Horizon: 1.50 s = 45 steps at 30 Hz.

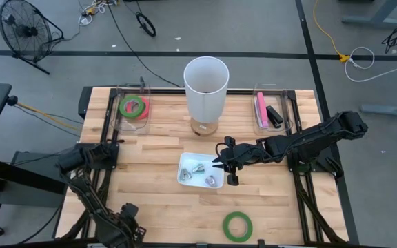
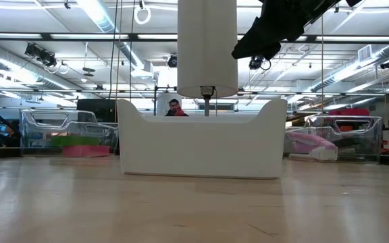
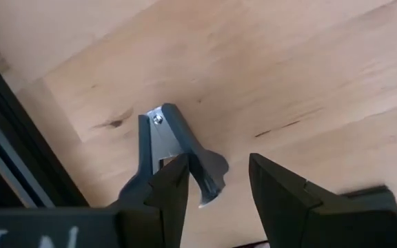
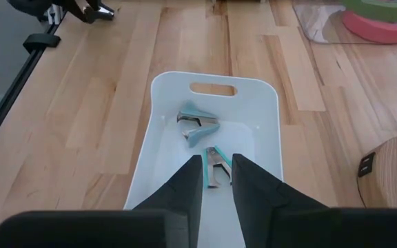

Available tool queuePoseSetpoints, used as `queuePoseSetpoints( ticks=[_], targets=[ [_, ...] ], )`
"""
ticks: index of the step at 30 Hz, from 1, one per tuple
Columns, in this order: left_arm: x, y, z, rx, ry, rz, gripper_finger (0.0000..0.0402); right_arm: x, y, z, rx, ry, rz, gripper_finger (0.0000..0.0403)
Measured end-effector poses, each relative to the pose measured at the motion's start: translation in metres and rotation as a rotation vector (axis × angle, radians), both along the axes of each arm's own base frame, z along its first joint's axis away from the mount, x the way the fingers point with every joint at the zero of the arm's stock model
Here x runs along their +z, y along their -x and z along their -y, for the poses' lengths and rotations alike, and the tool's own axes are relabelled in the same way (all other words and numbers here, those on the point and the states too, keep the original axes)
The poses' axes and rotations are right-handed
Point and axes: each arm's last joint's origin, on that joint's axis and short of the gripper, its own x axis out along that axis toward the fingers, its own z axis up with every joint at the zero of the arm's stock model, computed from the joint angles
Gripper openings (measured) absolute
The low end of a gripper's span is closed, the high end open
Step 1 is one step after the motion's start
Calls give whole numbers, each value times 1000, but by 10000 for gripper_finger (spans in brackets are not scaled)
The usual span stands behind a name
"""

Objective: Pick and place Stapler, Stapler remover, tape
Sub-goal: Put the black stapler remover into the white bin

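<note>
Right gripper [image 1: 227,165], fingers close together with nothing between them, hangs over the right edge of the white tray [image 1: 185,160] at table centre; three staple removers [image 4: 197,121] lie in the tray. Left gripper [image 3: 216,182], at the near left corner, is open above another staple remover [image 3: 174,148] on the wood. A green tape roll [image 1: 238,225] lies near the front edge.
</note>
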Motion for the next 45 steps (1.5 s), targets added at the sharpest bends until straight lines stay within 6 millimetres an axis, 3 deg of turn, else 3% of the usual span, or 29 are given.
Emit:
queuePoseSetpoints(
  ticks=[8,15,29,45],
  targets=[
    [-6,3,2,-17,32,-100,125,0,0,0,-1,-2,0,81],
    [-5,2,1,-35,35,-122,18,0,0,0,-2,-4,0,81],
    [4,-12,-17,-63,-13,-87,5,0,0,0,-2,-3,0,81],
    [46,-61,-85,-268,-158,72,1,0,0,0,1,2,0,81]
  ],
)
